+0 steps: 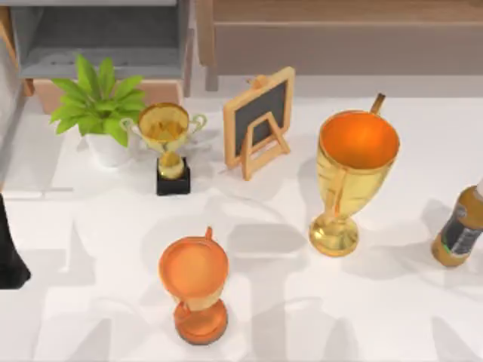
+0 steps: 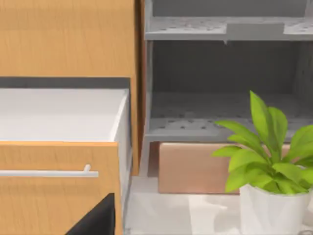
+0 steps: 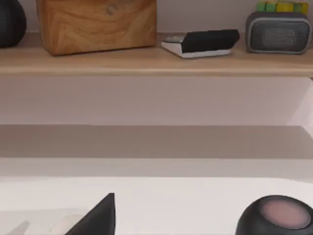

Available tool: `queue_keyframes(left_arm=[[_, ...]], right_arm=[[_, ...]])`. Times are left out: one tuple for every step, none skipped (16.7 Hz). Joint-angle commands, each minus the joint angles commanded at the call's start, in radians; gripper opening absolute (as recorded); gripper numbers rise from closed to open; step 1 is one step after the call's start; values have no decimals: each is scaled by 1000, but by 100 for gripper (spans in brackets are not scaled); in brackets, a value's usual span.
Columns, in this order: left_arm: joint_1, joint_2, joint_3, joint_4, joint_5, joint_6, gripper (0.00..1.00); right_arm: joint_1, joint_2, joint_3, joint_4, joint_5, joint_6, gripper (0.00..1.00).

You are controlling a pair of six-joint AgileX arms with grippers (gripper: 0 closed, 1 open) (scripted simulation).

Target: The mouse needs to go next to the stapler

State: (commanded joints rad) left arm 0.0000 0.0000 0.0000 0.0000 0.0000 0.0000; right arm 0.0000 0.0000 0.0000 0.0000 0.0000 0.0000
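So, unable to tell how either arm's jaws stand, I'd first bring the right arm toward the mouse (image 3: 277, 216), keeping the shelf's stapler (image 3: 201, 43) in sight.

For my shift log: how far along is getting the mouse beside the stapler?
Done: nothing yet; the stapler lies on the wooden shelf with no mouse beside it. In hand: nothing visibly gripped. Left: pick up the dark rounded thing on the table, possibly the mouse, and place it.
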Motion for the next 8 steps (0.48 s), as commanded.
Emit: queue_keyframes(left_arm=[[0,0,0,0,0,0,100],[0,0,0,0,0,0,100],[1,10,10,-7,0,2,100],[4,30,29,-20,1,6,100],[9,60,60,-41,2,11,100],[15,100,100,-68,4,19,100],[22,151,151,-100,5,28,100],[30,213,212,-137,7,39,100]], right_arm=[[0,0,0,0,0,0,100],[0,0,0,0,0,0,100],[0,0,0,0,0,0,100],[0,0,0,0,0,0,100],[0,0,0,0,0,0,100],[0,0,0,0,0,0,100],[0,0,0,0,0,0,100],[0,0,0,0,0,0,100]])
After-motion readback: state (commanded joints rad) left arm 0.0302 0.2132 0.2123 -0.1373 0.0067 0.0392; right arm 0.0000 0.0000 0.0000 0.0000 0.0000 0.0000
